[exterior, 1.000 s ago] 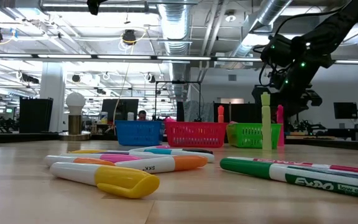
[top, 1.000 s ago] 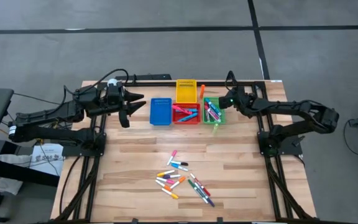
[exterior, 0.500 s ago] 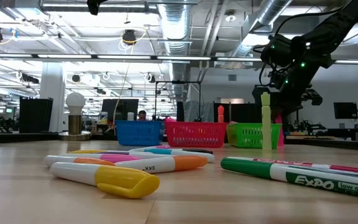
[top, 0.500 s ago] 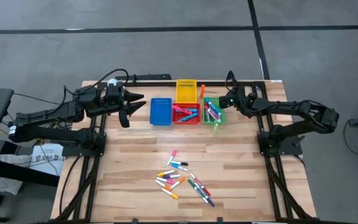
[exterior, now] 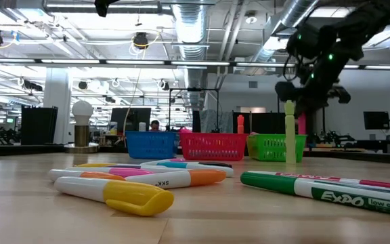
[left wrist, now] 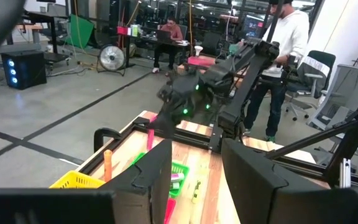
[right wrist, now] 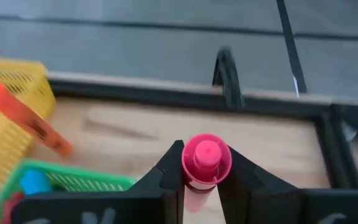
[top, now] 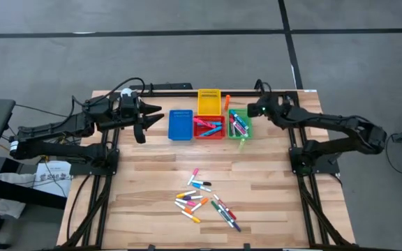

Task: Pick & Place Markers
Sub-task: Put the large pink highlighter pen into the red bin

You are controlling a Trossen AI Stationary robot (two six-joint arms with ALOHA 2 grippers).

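Many markers [top: 204, 202] lie loose on the near middle of the table. More lie in the red bin [top: 209, 127] and the green bin [top: 240, 123]. My right gripper [top: 257, 109] hovers at the green bin's far right corner, shut on a pink marker [right wrist: 206, 160]. In the low view that pink marker [exterior: 302, 124] shows upright below the gripper. A yellow-green marker [exterior: 289, 132] stands on end in front of the green bin. My left gripper [top: 152, 115] waits open at the far left, beside the blue bin [top: 181, 124]. My right gripper pinches the pink marker just below its round pink end [right wrist: 206, 157], between its two fingers [right wrist: 169, 171]. The fingers slant down from the table's right side and lie across the marker. The marker stays upright; the green bin hides its lower end.
A yellow bin [top: 209, 101] stands behind the red one, with an orange marker [top: 226, 103] standing upright near its right side. A person [left wrist: 283, 50] stands beyond the table's right side. Bare wood lies between the bins and the loose markers.
My right gripper has gone up above the green bin's far right corner, and the pink marker has come up with it. The left arm has kept still.
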